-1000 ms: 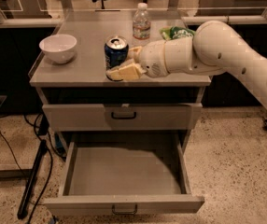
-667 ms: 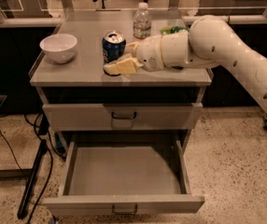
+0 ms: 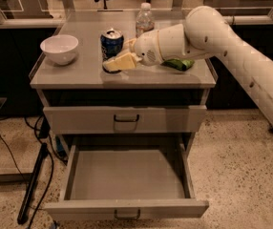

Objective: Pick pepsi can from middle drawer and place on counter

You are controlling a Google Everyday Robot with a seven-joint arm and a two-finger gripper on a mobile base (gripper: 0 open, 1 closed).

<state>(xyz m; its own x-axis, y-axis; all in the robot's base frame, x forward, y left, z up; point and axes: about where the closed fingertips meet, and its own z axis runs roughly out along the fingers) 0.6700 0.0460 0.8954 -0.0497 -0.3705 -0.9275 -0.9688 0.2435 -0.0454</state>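
The pepsi can (image 3: 112, 39), dark blue with a silver top, stands upright at the middle of the counter (image 3: 74, 74). My gripper (image 3: 116, 55) is a little above the counter and shut on the can: one pale finger (image 3: 120, 62) lies across the can's front base, and the other is behind it. Whether the can rests on the surface or hangs just above it, I cannot tell. The white arm comes in from the right. Below, the middle drawer (image 3: 127, 209) is pulled fully out, and its tray is empty.
A white bowl (image 3: 59, 48) sits at the counter's left. A clear water bottle (image 3: 145, 19) stands behind the can. A green bag (image 3: 178, 63) lies under the arm at the right. The upper drawer (image 3: 126, 119) is shut. Black cables (image 3: 31, 190) lie on the floor at the left.
My gripper has carried the pepsi can to the left and farther back over the counter. The drawer has stayed open.
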